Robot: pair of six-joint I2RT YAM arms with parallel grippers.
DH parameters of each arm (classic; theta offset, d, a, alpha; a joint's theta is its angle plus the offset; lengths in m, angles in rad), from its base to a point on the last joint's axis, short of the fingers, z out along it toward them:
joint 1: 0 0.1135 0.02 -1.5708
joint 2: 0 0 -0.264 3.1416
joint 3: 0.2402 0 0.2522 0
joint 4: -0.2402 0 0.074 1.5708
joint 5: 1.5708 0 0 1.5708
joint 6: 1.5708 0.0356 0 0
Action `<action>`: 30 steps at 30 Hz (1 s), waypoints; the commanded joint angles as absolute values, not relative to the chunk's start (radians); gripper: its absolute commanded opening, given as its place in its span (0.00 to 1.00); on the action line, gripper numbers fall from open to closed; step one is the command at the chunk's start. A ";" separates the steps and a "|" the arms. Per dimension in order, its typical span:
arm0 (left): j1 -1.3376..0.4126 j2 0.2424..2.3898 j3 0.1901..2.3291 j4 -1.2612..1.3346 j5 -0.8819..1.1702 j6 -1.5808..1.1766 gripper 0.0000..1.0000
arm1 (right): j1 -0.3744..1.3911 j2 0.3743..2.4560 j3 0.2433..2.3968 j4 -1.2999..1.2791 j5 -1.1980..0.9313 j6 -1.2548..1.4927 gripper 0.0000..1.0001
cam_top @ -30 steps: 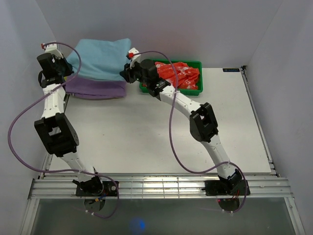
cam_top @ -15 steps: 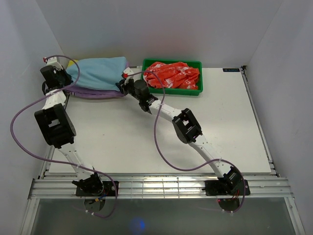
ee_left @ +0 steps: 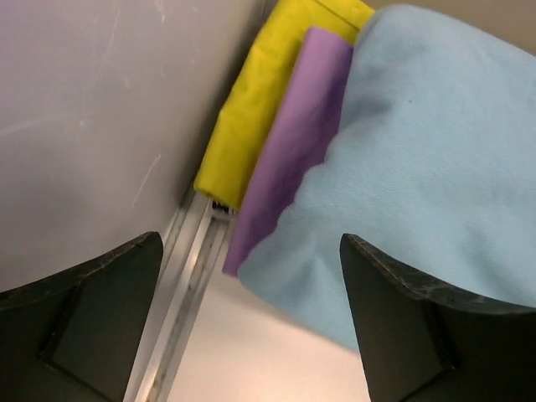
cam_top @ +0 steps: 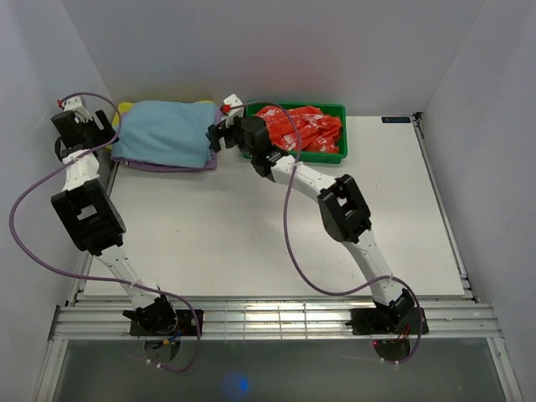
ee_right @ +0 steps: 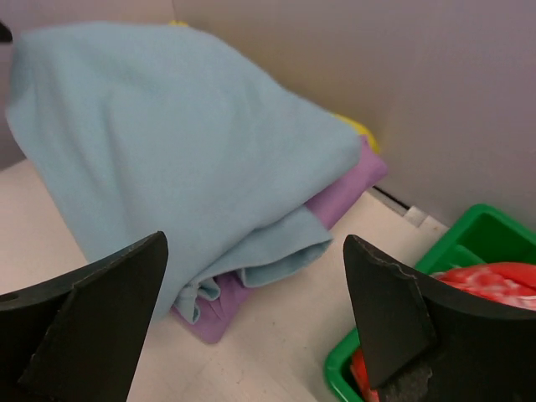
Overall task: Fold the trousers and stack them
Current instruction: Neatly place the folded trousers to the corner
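Top external: folded trousers lie between left hand and right hand.

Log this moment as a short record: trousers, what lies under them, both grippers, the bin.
trousers: light blue, folded, topmost layer, far left
under them: purple garment; a yellow cloth peeks out behind
left gripper: open, empty, at the trousers' left end
right gripper: open, empty, at their right end
green bin: right of the trousers, holds red-and-white cloth
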State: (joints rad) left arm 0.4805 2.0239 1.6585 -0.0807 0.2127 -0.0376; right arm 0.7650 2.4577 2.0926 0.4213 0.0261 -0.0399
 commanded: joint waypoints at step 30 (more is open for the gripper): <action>0.428 1.259 1.200 -1.029 0.767 0.483 0.98 | -0.049 0.922 0.990 -0.681 -0.359 -0.130 0.90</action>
